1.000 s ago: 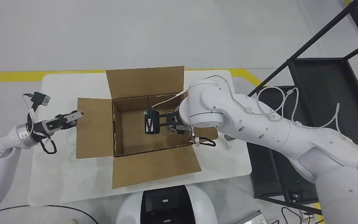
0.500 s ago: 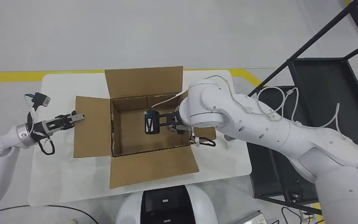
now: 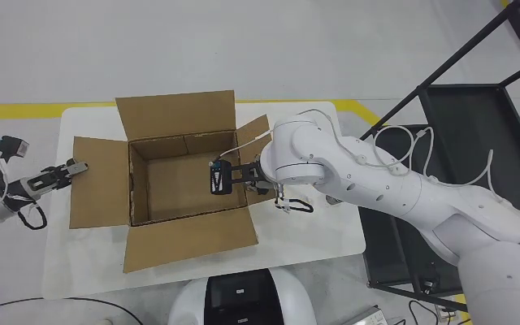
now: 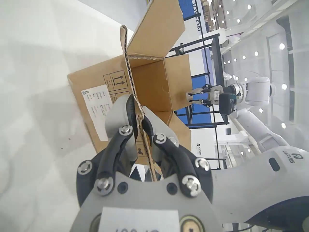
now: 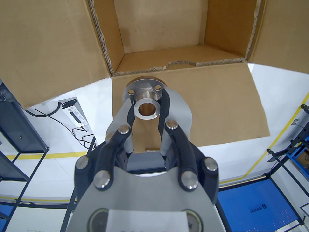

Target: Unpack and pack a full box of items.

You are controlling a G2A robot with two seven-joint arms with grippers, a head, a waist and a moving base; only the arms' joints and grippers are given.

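The right gripper point(image 5: 147, 103) is clamped on a small metal flanged fitting point(image 5: 144, 94), its dark pads point(image 5: 130, 114) pressing the neck from both sides, with the wide flange beyond them. Being polished solid metal, the fitting is likely heavy for its bulk, rigid and slick. A grip on the neck between the two wider rims looks like the safest hold, since the rims would catch it if it slipped.

In the top view this gripper is near the middle of the frame, about at the right rim of the cardboard box point(image 3: 175, 188). The right wrist view shows the fitting hanging apart from the cardboard, with the right-hand flap point(image 5: 193, 107) under it and the open, bare interior just ahead. Whether it is over the opening or over the flap cannot be told exactly.

The left gripper point(image 4: 136, 112) is pressed together on the corrugated edge of the opposite flap point(image 3: 97, 183), at the left edge of the top view at mid-height. The cardboard is probably light and fairly stiff, but it folds at the crease and dents under a hard pinch. With nothing visible inside, the box should slide easily on the white table point(image 3: 89, 252), so a hold close to the crease would steer it best. The box stands centre-left in the top view with all four flaps spread.
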